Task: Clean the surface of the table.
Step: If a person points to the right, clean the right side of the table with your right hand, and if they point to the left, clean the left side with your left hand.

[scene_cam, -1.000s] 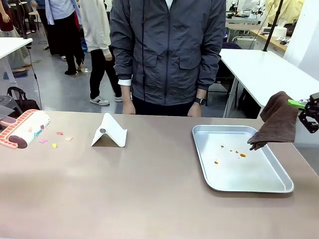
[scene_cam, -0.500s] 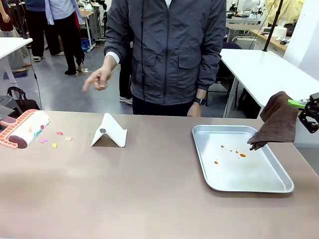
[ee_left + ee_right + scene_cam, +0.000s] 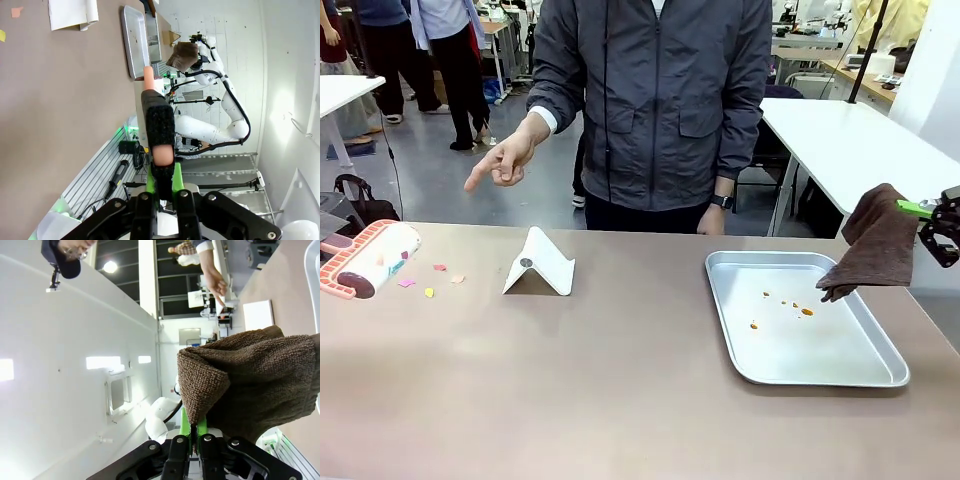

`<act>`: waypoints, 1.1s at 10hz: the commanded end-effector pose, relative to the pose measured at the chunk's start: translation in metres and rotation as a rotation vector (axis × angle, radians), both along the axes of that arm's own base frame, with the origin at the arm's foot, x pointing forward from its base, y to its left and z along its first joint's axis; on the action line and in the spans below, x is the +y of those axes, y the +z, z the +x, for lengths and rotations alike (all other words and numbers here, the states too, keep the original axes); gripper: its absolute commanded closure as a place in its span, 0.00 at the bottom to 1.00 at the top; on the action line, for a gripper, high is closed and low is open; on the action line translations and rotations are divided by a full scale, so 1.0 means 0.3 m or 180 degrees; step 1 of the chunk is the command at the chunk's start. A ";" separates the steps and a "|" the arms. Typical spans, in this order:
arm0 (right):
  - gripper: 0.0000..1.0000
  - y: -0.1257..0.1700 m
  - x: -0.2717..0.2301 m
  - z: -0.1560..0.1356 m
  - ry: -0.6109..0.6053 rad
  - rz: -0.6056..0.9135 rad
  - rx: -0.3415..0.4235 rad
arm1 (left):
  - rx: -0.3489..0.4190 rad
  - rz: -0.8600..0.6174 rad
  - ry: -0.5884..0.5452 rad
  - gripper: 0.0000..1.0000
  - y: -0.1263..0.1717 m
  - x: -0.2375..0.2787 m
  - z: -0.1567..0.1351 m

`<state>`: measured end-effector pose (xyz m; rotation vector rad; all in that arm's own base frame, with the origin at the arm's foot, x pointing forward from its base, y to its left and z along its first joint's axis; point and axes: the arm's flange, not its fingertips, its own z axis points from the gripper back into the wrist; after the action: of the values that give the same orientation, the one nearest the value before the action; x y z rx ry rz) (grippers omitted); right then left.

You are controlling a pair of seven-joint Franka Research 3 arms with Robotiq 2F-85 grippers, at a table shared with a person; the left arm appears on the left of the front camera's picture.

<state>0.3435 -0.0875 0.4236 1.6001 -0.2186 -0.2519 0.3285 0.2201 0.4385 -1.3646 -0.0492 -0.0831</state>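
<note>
Left gripper (image 3: 162,176) clamped on lint roller (image 3: 365,260), far left of the table (image 3: 620,390). Paper scraps (image 3: 428,283) lie just right of it. If you roll carelessly, they may flick off. Right gripper (image 3: 194,431) is clamped on brown cloth (image 3: 875,245), which hangs over the far right of the tray (image 3: 820,380) and could snag the rim.

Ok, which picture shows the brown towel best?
The front view: the whole brown towel hangs from the right hand near the metal tray. The right wrist view shows it close but cut off; the left wrist view shows it tiny, far off.
</note>
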 end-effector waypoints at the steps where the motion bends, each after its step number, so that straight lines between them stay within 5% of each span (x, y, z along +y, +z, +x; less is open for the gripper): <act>1: 1.00 0.012 0.001 -0.002 -0.0013 -0.0009 -0.0020 | 0.0041 -0.0026 0.0009 1.00 0.014 -0.015 -0.015; 2: 1.00 0.012 0.001 -0.002 -0.0013 -0.0009 -0.0020 | 0.0000 0.0000 0.0000 0.86 0.000 0.000 0.000; 6: 1.00 0.012 0.001 -0.002 -0.0013 -0.0009 -0.0020 | -0.0386 0.0707 0.0795 0.86 0.045 0.102 0.007; 11: 1.00 0.012 0.001 -0.002 -0.0013 -0.0009 -0.0020 | 0.0029 0.1283 0.1365 0.86 -0.029 0.174 0.106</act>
<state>0.3435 -0.0874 0.4236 1.5993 -0.2186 -0.2520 0.3506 0.2824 0.4307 -0.9369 -0.3255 0.2185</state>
